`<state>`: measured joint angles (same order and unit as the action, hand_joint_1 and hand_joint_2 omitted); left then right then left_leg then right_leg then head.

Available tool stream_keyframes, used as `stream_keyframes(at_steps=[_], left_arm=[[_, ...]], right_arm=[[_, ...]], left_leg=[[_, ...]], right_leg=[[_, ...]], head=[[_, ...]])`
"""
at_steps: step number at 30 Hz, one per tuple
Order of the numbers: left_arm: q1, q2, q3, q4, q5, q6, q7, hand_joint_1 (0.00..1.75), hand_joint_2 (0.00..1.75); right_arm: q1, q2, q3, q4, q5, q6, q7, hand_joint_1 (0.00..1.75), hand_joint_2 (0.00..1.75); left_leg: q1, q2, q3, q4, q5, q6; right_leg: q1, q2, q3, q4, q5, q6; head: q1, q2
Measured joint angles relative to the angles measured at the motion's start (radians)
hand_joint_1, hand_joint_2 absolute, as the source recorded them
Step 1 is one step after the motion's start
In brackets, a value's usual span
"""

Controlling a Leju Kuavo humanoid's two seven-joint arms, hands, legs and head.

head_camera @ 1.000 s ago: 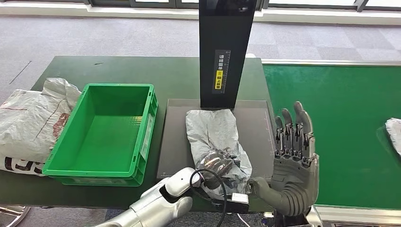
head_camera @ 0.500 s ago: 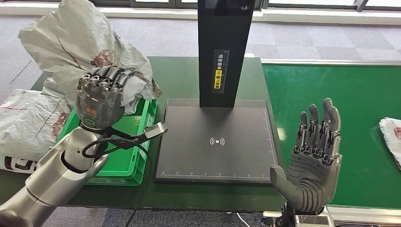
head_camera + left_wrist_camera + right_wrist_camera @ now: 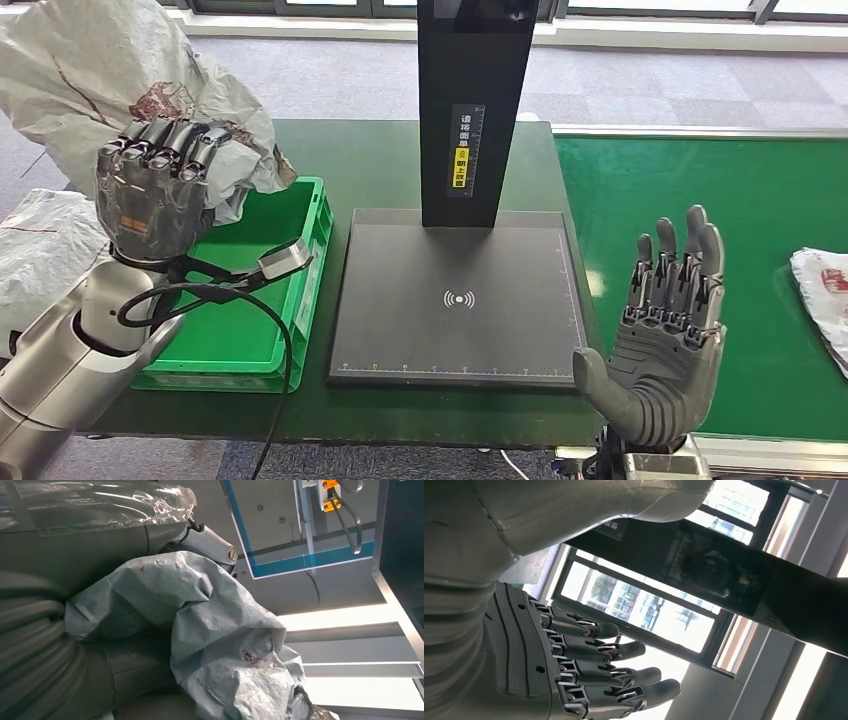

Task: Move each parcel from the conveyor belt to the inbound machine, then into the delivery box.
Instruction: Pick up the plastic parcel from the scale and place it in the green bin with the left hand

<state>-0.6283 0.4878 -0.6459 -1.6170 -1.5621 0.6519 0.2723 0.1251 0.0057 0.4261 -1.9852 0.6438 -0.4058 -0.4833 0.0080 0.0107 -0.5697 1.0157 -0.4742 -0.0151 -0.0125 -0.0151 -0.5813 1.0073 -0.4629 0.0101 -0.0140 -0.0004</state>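
Note:
My left hand (image 3: 155,190) grips a crumpled grey parcel (image 3: 90,75) and holds it high above the left side of the green delivery box (image 3: 290,255). In the left wrist view the same grey parcel (image 3: 225,645) bulges out of that hand (image 3: 60,645). The inbound machine's dark scan plate (image 3: 460,300) lies bare under its black upright column (image 3: 475,100). My right hand (image 3: 660,340) is raised, open, fingers apart, at the plate's right front corner; its fingers (image 3: 594,670) hold nothing. Another parcel (image 3: 825,300) lies on the green conveyor belt (image 3: 720,220) at the right edge.
A grey sack (image 3: 40,260) lies on the dark green table (image 3: 370,160) left of the box. A cable and small connector (image 3: 285,262) hang from my left wrist over the box rim.
My left hand lifted the grey parcel off the scan plate and carried it up and left, past the box's right rim. The parcel on the belt has edged inward. My right hand barely moved.

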Motion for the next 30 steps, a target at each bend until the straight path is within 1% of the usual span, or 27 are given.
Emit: stream_keyframes(at_steps=[8, 10, 11, 12, 13, 14, 15, 17, 18, 19, 20, 21, 22, 23, 24, 25, 26, 27, 28, 29, 30], left_arm=[[0.001, 0.008, 0.026, -0.001, 0.000, 0.022, -0.031, 1.75, 1.75], [0.009, 0.008, 0.038, -0.001, 0.000, 0.031, -0.066, 1.75, 1.75], [0.021, 0.007, 0.056, -0.004, 0.000, 0.035, -0.107, 1.75, 1.75], [0.041, 0.003, 0.087, -0.012, 0.000, 0.038, -0.167, 1.75, 1.75], [0.069, -0.011, 0.137, -0.025, 0.000, 0.040, -0.257, 1.75, 1.75], [0.102, -0.036, 0.200, -0.043, 0.000, 0.041, -0.365, 1.75, 1.75], [0.137, -0.070, 0.270, -0.063, 0.000, 0.041, -0.484, 1.75, 1.75], [0.196, -0.173, 0.429, -0.106, 0.000, 0.043, -0.719, 1.75, 1.75], [0.220, -0.228, 0.511, -0.125, 0.000, 0.044, -0.812, 1.75, 1.75], [0.242, -0.282, 0.594, -0.140, 0.000, 0.045, -0.878, 1.75, 1.75], [0.263, -0.323, 0.667, -0.150, 0.000, 0.046, -0.916, 1.75, 1.75], [0.284, -0.356, 0.739, -0.153, 0.000, 0.047, -0.929, 1.75, 1.75], [0.306, -0.379, 0.798, -0.152, 0.000, 0.044, -0.923, 1.75, 1.75], [0.330, -0.390, 0.847, -0.148, 0.000, 0.031, -0.897, 1.75, 1.75], [0.358, -0.381, 0.882, -0.142, 0.000, 0.003, -0.840, 1.75, 1.75], [0.387, -0.349, 0.891, -0.132, 0.000, -0.040, -0.742, 1.75, 1.75], [0.417, -0.308, 0.880, -0.117, 0.000, -0.088, -0.612, 1.75, 1.75], [0.449, -0.262, 0.847, -0.097, 0.000, -0.139, -0.432, 1.75, 1.75], [0.481, -0.227, 0.809, -0.074, -0.001, -0.179, -0.249, 1.75, 1.75], [0.514, -0.210, 0.773, -0.049, -0.001, -0.207, -0.075, 1.75, 1.75], [0.547, -0.200, 0.747, -0.022, -0.002, -0.228, 0.078, 1.75, 1.75]], right_arm=[[0.001, 0.000, 0.000, 0.000, 0.003, -0.026, 0.008, 0.00, 1.75], [0.005, 0.000, 0.000, 0.000, 0.004, -0.040, 0.007, 0.00, 1.75], [0.009, 0.000, 0.000, 0.000, 0.004, -0.052, 0.006, 0.00, 1.75], [0.015, 0.000, 0.000, 0.000, 0.004, -0.066, 0.006, 0.00, 1.75], [0.022, -0.001, 0.000, 0.000, 0.004, -0.080, 0.004, 0.00, 1.75], [0.029, -0.002, 0.000, 0.000, 0.003, -0.094, 0.003, 0.00, 1.75], [0.036, -0.002, 0.000, 0.000, 0.002, -0.105, 0.001, 0.00, 1.75], [0.046, -0.006, 0.002, 0.001, -0.002, -0.120, -0.001, 0.00, 1.75], [0.052, -0.010, 0.005, 0.001, -0.006, -0.125, -0.001, 0.00, 1.75], [0.059, -0.016, 0.009, 0.002, -0.011, -0.132, 0.000, 0.00, 1.75], [0.067, -0.024, 0.015, 0.002, -0.017, -0.139, 0.000, 0.00, 1.75], [0.077, -0.036, 0.023, 0.003, -0.025, -0.149, 0.001, 0.00, 1.75], [0.087, -0.048, 0.030, 0.004, -0.032, -0.158, 0.001, 0.00, 1.75], [0.097, -0.061, 0.038, 0.004, -0.041, -0.164, 0.000, 0.00, 1.75], [0.105, -0.076, 0.046, 0.005, -0.050, -0.172, -0.001, 0.00, 1.75], [0.112, -0.092, 0.056, 0.005, -0.062, -0.179, -0.004, 0.00, 1.75], [0.117, -0.108, 0.066, 0.005, -0.074, -0.186, -0.007, 0.00, 1.75], [0.122, -0.127, 0.077, 0.006, -0.087, -0.192, -0.011, 0.00, 1.75], [0.125, -0.145, 0.087, 0.007, -0.098, -0.195, -0.015, 0.00, 1.75], [0.125, -0.161, 0.094, 0.008, -0.109, -0.194, -0.019, 0.00, 1.75], [0.126, -0.176, 0.100, 0.010, -0.119, -0.192, -0.025, 0.00, 1.75]], left_leg=[[0.000, 0.000, 0.000, 0.000, 0.000, 0.000], [0.000, 0.000, 0.000, 0.000, 0.000, 0.000], [0.000, 0.000, 0.000, 0.000, 0.000, 0.000], [0.000, 0.001, 0.000, 0.000, 0.000, 0.000], [0.000, 0.002, 0.000, 0.000, 0.000, 0.000], [0.000, 0.002, 0.000, 0.000, 0.000, 0.000], [0.000, 0.003, -0.001, 0.000, -0.001, 0.000], [0.000, 0.002, -0.002, 0.000, -0.001, 0.000], [0.000, 0.003, -0.002, 0.000, -0.001, 0.000], [-0.001, 0.004, -0.002, 0.000, -0.002, 0.001], [-0.001, 0.005, -0.002, 0.000, -0.003, 0.000], [-0.001, 0.006, -0.002, 0.000, -0.004, 0.000], [-0.001, 0.007, -0.001, 0.000, -0.004, 0.000], [-0.001, 0.007, -0.001, 0.000, -0.004, -0.001], [-0.001, 0.008, 0.000, 0.000, -0.004, -0.001], [-0.001, 0.008, 0.000, 0.000, -0.004, -0.002], [0.000, 0.009, 0.000, 0.000, -0.005, -0.002], [0.000, 0.009, 0.000, -0.001, -0.005, -0.003], [0.000, 0.010, 0.001, -0.002, -0.005, -0.004], [0.000, 0.009, 0.003, -0.003, -0.005, -0.004], [0.000, 0.010, 0.004, -0.004, -0.005, -0.004]], right_leg=[[0.000, 0.000, 0.000, 0.000, 0.000, 0.000], [0.000, 0.000, 0.000, 0.000, 0.000, 0.000], [0.000, 0.001, 0.000, 0.000, 0.000, 0.000], [0.000, 0.001, 0.000, 0.000, 0.000, 0.000], [0.000, 0.002, -0.001, 0.000, 0.000, 0.000], [0.000, 0.003, -0.002, 0.000, 0.000, 0.000], [0.000, 0.003, -0.002, 0.000, 0.000, 0.000], [0.000, 0.003, -0.003, 0.000, 0.000, 0.000], [-0.001, 0.003, -0.003, 0.000, 0.000, 0.000], [-0.001, 0.003, -0.003, 0.000, 0.000, 0.000], [-0.001, 0.004, -0.003, 0.000, 0.000, 0.000], [-0.001, 0.006, -0.003, 0.000, 0.000, 0.000], [-0.001, 0.007, -0.003, 0.000, -0.001, 0.000], [-0.001, 0.007, -0.004, 0.000, -0.001, -0.001], [0.000, 0.007, -0.004, 0.000, -0.002, -0.002], [0.001, 0.008, -0.005, 0.000, -0.002, -0.003], [0.002, 0.009, -0.005, 0.000, -0.002, -0.004], [0.002, 0.009, -0.005, 0.000, -0.002, -0.005], [0.002, 0.009, -0.004, 0.000, -0.003, -0.006], [0.001, 0.009, -0.003, 0.000, -0.003, -0.005], [0.001, 0.009, -0.002, 0.000, -0.004, -0.005]], head=[[0.000, 0.000], [0.000, 0.000], [0.000, 0.000], [0.000, 0.000], [0.000, 0.000], [0.000, 0.000], [0.000, 0.000], [0.000, 0.000], [0.000, 0.000], [0.000, 0.000], [0.000, 0.000], [0.000, 0.000], [0.000, 0.000], [0.000, 0.000], [0.000, 0.000], [0.000, 0.000], [0.001, 0.000], [0.000, 0.000], [0.000, 0.000], [0.000, 0.000], [0.000, 0.000]])
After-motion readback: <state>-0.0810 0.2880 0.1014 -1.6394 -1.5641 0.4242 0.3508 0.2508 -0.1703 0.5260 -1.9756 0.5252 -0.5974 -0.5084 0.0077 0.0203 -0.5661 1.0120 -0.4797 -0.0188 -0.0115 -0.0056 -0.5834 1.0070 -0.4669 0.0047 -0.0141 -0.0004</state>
